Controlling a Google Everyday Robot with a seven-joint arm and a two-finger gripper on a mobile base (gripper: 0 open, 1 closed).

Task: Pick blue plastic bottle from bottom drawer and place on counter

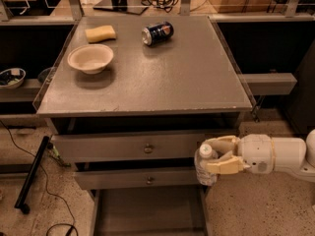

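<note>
Gripper (208,156): at the cabinet's right front, level with the knob-fronted drawers (133,149), fingers clamped around the blue plastic bottle (202,174).
Bottle: upright, white cap up, held above the open bottom drawer (147,211).
Counter (167,82): speckled grey, bearing a bowl (90,58), a yellow sponge (100,33) and a toppled soda can (157,33).
Room: speckled floor (256,211), grey side shelf (268,83) at right.

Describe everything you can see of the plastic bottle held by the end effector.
The bottle is small, clear plastic with a white cap and a pale label. It is roughly upright and clear of any surface, gripped around its upper body by the end effector, whose cream fingers close on it from the right. It hangs before the right end of the knobbed drawer fronts, above the right side of the open bottom drawer.
</note>
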